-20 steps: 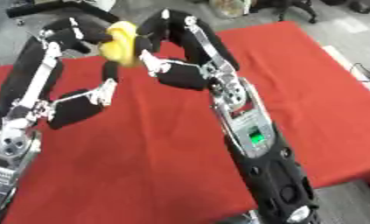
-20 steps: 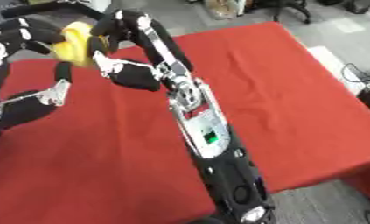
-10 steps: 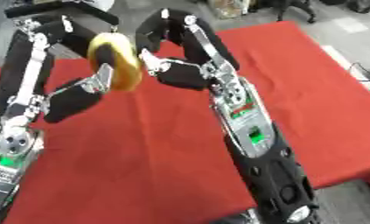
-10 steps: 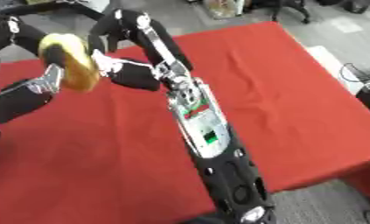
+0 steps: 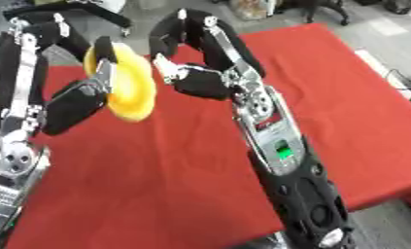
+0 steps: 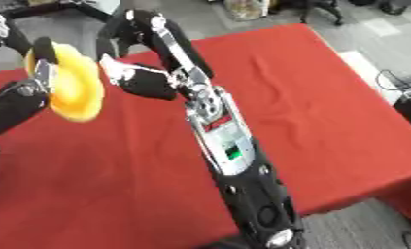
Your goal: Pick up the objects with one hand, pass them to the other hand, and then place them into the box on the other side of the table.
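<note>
Yellow object [image 5: 123, 87] is held aloft over the desk's [image 5: 327, 97] left side, pinched in the left hand [image 5: 85, 99]. Right hand [image 5: 191, 80] sits just beside it, apart, fingers curled on nothing. Handover judged done: the left hand has taken the object from the right hand. No box visible; red cloth bare.
</note>
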You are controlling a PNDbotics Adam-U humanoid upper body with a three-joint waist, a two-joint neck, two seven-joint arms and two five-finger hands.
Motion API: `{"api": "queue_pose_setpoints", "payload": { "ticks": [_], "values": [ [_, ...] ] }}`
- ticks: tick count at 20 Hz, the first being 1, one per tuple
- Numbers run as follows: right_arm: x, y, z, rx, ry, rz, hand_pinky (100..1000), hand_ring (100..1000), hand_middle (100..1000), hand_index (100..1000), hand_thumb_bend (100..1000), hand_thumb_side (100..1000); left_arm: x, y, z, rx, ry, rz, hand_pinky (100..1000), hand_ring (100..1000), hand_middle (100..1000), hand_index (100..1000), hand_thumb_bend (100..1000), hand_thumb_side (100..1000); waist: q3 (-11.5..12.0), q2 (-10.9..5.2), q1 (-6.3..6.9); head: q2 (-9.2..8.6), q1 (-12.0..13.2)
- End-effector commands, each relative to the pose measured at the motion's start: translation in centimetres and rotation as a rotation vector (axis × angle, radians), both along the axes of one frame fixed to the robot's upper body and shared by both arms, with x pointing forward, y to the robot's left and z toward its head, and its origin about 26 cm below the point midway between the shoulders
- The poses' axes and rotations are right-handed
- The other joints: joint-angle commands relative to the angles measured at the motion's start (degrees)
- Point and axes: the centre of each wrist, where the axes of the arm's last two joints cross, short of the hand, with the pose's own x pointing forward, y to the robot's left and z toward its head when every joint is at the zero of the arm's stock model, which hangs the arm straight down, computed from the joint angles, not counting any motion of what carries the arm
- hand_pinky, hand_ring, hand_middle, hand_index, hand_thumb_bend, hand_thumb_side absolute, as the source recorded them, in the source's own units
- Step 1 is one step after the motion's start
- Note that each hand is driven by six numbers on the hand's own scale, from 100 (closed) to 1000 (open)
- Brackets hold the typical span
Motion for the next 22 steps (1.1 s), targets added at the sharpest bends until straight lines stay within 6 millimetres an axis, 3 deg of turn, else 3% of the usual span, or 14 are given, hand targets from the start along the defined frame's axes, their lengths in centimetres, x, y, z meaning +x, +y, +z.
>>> {"api": "queue_pose_setpoints", "payload": {
  "ticks": [1,22],
  "values": [
    [-0.33,0.17,0.97,0.019,-0.033,0.008,706,710,331,251,100,100,-0.27,0.06,1.00,-0.028,-0.030,-0.010,498,378,333,342,100,431,0.05,-0.24,-0.65,-0.41,-0.14],
    [-0.31,0.26,1.08,0.016,-0.040,0.009,705,710,331,250,100,100,-0.36,-0.39,1.24,-0.034,-0.029,-0.029,500,380,336,345,100,449,0.26,-0.30,-0.73,-0.36,-0.39]
  ]
}}
